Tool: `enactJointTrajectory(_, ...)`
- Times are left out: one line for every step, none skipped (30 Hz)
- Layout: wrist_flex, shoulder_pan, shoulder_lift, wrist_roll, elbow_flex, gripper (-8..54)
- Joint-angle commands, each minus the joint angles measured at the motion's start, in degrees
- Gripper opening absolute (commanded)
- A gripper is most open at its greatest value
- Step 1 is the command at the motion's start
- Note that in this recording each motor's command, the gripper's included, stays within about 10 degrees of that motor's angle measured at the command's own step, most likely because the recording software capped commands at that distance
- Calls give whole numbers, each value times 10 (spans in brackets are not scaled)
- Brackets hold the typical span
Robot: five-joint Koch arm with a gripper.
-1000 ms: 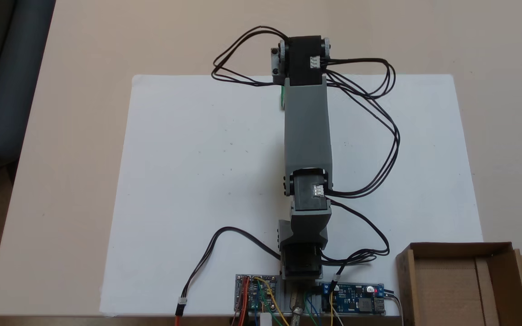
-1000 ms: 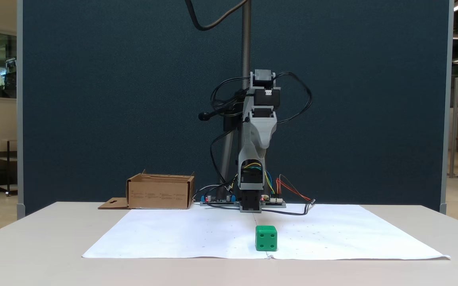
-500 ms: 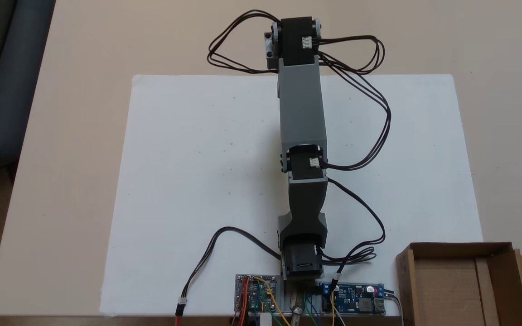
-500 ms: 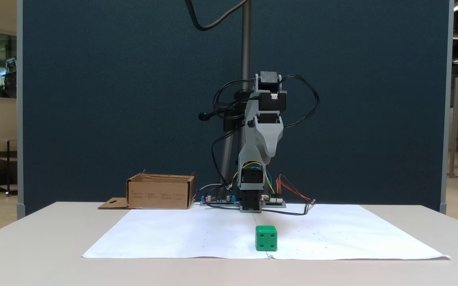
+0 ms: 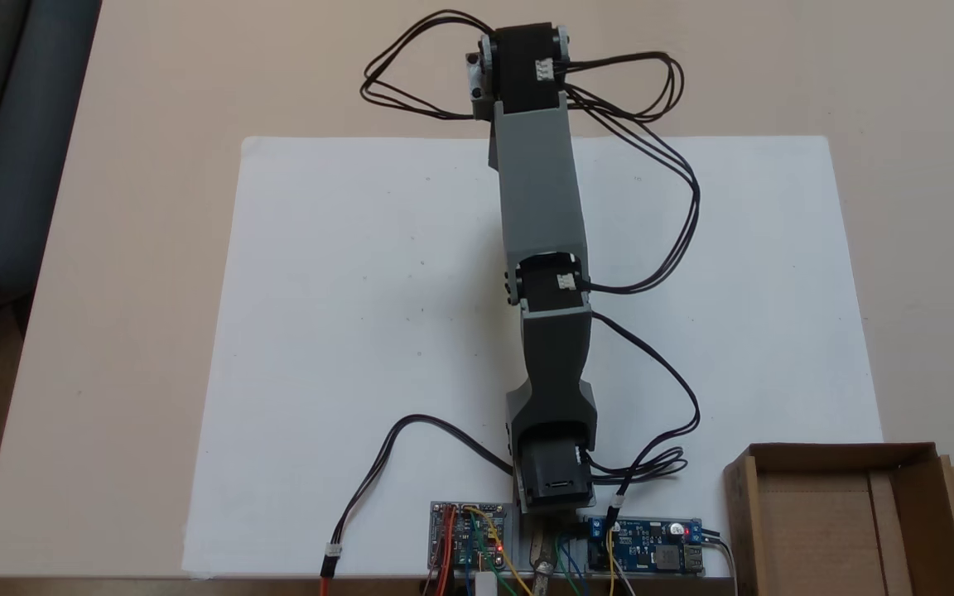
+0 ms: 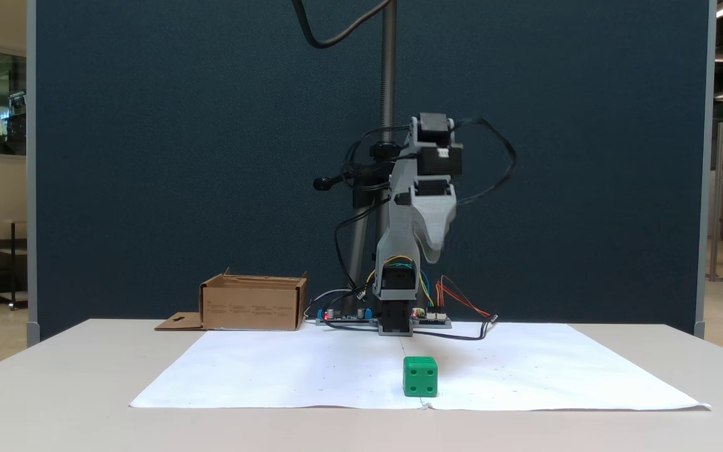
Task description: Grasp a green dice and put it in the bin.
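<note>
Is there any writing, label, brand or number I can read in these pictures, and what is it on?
None can be read.
The bin: faint rows of print on its side, too small to read.
The circuit boards at the arm's base: any markings too small to read.
The green dice: no text, only four pips on the facing side.

Beige table point(image 6: 54, 402); white sheet point(image 5: 361, 290), box point(image 6: 253, 306), maybe boards.

The arm point(image 5: 539, 207) stretches up across the white paper sheet point(image 5: 344, 331), its far end past the sheet's top edge. The cardboard box point(image 5: 841, 517) sits at lower right; the gripper seems hidden underneath.
</note>
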Motion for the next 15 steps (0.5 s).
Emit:
enactJointTrajectory(101, -13, 1, 34, -33, 422)
enactJointTrajectory(100, -14, -7, 34, -40, 422)
enactJointTrajectory(100, -14, -17, 34, -45, 422)
enactJointTrajectory(100, -14, -26, 34, -48, 422)
enactJointTrajectory(100, -14, -32, 34, -50, 422)
enactJointTrajectory(100, -14, -40, 34, -53, 421)
enactJointTrajectory(100, -13, -46, 35, -54, 421)
enactJointTrajectory(100, -12, -54, 34, -57, 421)
enactJointTrajectory(100, -12, -61, 34, -60, 421)
enactJointTrajectory(100, -12, -67, 35, -61, 421)
enactJointTrajectory(101, -12, -73, 34, -62, 421)
enactJointTrajectory(100, -11, -76, 34, -63, 421)
enactJointTrajectory(100, -11, -81, 34, -66, 421)
enactJointTrajectory(100, -11, -88, 34, -73, 421)
enactJointTrajectory(100, -11, -92, 35, -79, 421)
